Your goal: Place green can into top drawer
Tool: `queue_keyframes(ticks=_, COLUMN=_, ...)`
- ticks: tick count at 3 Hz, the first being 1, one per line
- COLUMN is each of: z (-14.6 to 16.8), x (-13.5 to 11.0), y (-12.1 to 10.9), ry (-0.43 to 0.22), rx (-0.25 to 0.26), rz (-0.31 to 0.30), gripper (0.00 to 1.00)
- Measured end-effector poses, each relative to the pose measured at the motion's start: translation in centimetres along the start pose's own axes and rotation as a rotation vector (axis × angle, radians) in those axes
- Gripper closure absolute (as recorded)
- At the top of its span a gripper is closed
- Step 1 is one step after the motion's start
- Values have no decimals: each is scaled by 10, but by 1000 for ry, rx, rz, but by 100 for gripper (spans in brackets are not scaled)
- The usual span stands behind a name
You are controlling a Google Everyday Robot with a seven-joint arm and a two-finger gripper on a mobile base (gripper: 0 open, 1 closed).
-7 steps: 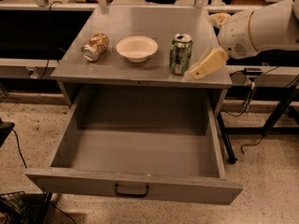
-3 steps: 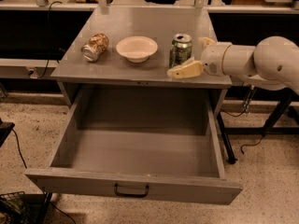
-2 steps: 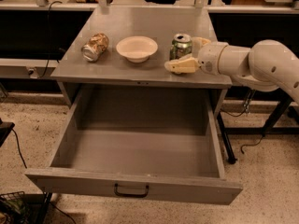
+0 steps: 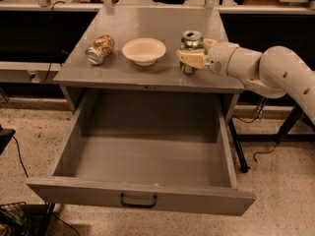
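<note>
Reaching arm (image 4: 275, 70): pale and jointed, it stretches in from the right at bench height.
Tool (image 4: 193, 57): at the can, over the right part of the bench (image 4: 147, 23); it overlaps the can's lower front.
Tool state: partly open and closing; cannot tell whether it clamps the can.
Can (image 4: 190, 43): green, upright on the bench, just right of the bowl and near the front edge, silver top showing; it is not in the drawer.
Drawer (image 4: 142, 193): grey, pulled wide open below the bench top, floor and side walls in view.
Handle (image 4: 138, 200): small, dark, at the middle of the front panel.
Bowl (image 4: 144, 49): white, upright, mid-bench, between the 2 cans.
Brown can (image 4: 100, 49): lies on its side left of the bowl, well apart from the green one.
</note>
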State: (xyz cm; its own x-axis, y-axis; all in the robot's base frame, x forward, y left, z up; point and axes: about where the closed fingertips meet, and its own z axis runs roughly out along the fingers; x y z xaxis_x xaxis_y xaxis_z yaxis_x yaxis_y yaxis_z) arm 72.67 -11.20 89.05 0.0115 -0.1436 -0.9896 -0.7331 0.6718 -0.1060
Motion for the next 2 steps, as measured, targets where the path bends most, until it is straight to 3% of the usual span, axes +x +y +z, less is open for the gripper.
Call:
queue_keyframes(ticks=1, z=-8, x=-46, y=12, ry=-88, rx=-66, rz=-76, gripper=88)
queue_keyframes(ticks=2, z=-25, x=-74, y=49, ry=-165, rx=-210, rz=-33, gripper=100)
